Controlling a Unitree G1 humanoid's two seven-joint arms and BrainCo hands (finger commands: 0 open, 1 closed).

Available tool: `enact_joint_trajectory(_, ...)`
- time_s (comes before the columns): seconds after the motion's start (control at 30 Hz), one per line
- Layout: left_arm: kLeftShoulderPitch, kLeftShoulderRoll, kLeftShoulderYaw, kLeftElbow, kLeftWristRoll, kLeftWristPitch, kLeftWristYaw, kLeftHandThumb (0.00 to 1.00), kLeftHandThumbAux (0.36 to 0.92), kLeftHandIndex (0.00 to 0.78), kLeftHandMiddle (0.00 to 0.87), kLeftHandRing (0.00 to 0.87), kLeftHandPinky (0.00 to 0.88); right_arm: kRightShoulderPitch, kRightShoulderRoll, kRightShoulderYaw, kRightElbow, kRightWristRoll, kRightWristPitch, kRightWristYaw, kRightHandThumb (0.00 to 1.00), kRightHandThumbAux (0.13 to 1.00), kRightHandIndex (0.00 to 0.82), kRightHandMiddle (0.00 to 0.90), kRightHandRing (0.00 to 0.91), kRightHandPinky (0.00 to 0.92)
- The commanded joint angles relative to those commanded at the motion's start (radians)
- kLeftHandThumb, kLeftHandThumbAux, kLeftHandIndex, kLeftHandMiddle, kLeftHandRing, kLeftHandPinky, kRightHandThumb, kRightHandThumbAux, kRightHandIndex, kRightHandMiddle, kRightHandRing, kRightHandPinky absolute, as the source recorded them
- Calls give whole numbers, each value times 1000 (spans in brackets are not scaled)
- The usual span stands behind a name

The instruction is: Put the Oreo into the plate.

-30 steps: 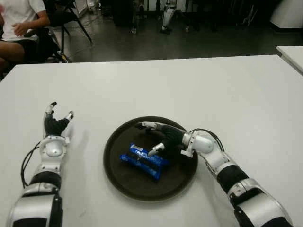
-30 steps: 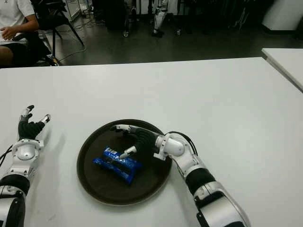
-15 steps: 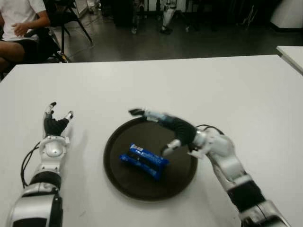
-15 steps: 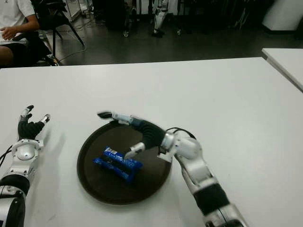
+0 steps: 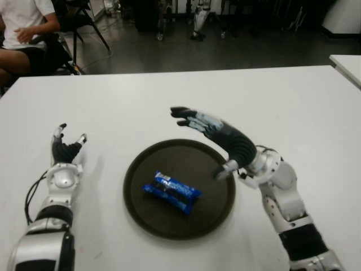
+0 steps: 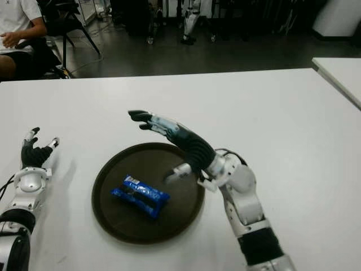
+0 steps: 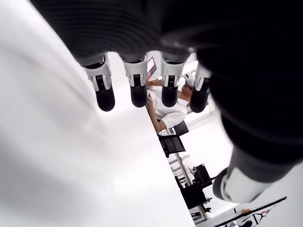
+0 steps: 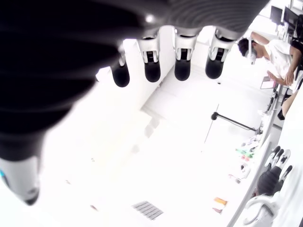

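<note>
A blue Oreo packet lies flat inside the round dark plate on the white table, a little left of the plate's middle. My right hand is raised above the plate's right rim, fingers spread and extended toward the left, thumb hanging below, holding nothing. It is clear of the packet. The right wrist view shows its fingertips stretched out and empty. My left hand shows on the table to the left of the plate, fingers relaxed and empty.
A seated person is beyond the table's far left corner, by a dark chair. A second white table's corner shows at far right. The white tabletop spreads wide around the plate.
My right hand has lifted off the Oreo packet and risen up and back to the right, fingers spreading. The packet stays in the plate. The left hand has not moved.
</note>
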Motion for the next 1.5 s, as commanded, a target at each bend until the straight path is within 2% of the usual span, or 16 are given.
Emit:
enact_joint_trajectory(0.07, -1, -1, 2, -3, -3, 6, -3, 0, 692, 0, 0, 0, 16, -33, 24, 21, -22, -58, 56, -63, 41, 547, 1, 152, 152, 152)
enact_joint_trajectory(0.13, -1, -1, 2, -4, -4, 9, -5, 0, 691, 0, 0, 0, 17, -65, 50, 24, 3, -81, 56, -87, 21, 571, 0, 79, 77, 77)
enact_joint_trajectory(0.23, 0, -1, 2, -5, -4, 11, -8, 0, 694, 0, 0, 0, 18, -94, 59, 9, 59, -90, 26, -88, 6, 600, 0, 26, 25, 25)
enact_joint_trajectory(0.27, -1, -1, 2, -5, -4, 14, -10, 0, 694, 0, 0, 0, 18, -81, 79, -17, 149, -57, -8, -68, 5, 604, 0, 20, 20, 20)
enact_joint_trajectory(0.3, -1, 0, 2, -5, -4, 15, -10, 0, 695, 0, 0, 0, 22, -71, 94, -37, 216, -32, -34, -53, 168, 629, 85, 13, 12, 12)
enact_joint_trajectory(0.33, -1, 0, 2, -5, -5, 18, -11, 0, 696, 0, 0, 0, 25, -71, 72, -65, 197, -24, -70, -46, 279, 643, 141, 8, 8, 8)
enact_joint_trajectory(0.43, -1, 0, 1, -6, -4, 24, -13, 0, 695, 0, 0, 0, 25, -65, 40, -109, 204, -38, -168, -36, 113, 650, 56, 2, 2, 2)
enact_joint_trajectory(0.5, 0, 0, 0, -10, -2, 27, -12, 0, 693, 0, 0, 0, 24, -59, 44, -125, 244, -124, -219, -109, 58, 657, 28, 1, 1, 1)
enact_joint_trajectory(0.57, 1, 0, -3, -14, 0, 28, -12, 0, 690, 1, 0, 0, 24, -162, 60, -135, 400, -269, -259, -263, 23, 670, 11, 0, 0, 0)
enact_joint_trajectory(0.63, 2, 0, -4, -17, 1, 27, -12, 0, 685, 1, 0, 0, 23, -260, 56, -149, 521, -382, -289, -404, 12, 696, 5, 0, 0, 0)
enact_joint_trajectory(0.77, 5, 2, -8, -20, 5, 25, -12, 0, 675, 0, 0, 0, 22, -296, -7, -165, 744, -546, -406, -654, 3, 763, 1, 0, 0, 0)
enact_joint_trajectory(0.83, 6, 2, -9, -22, 6, 23, -14, 0, 671, 0, 0, 0, 19, -305, -15, -161, 824, -619, -365, -837, 1, 800, 0, 0, 0, 0)
enact_joint_trajectory(0.97, 7, 2, -10, -25, 6, 20, -16, 0, 671, 4, 0, 0, 21, -332, -12, -156, 865, -667, -310, -984, 0, 824, 0, 0, 0, 0)
enact_joint_trajectory(1.07, 8, 2, -4, -34, -2, 20, -25, 0, 678, 4, 0, 0, 27, -404, -25, -173, 989, -658, -212, -1110, 0, 830, 0, 0, 0, 10)
enact_joint_trajectory(1.27, 8, 6, -5, -40, 0, 32, -27, 0, 685, 0, 0, 0, 28, -444, -45, -195, 1107, -633, -163, -1188, 0, 799, 0, 1, 18, 29)
enact_joint_trajectory(1.5, 7, 8, -5, -37, 1, 36, -28, 0, 672, 0, 0, 0, 19, -484, -44, -194, 1180, -636, -111, -1285, 0, 762, 0, 0, 2, 29)
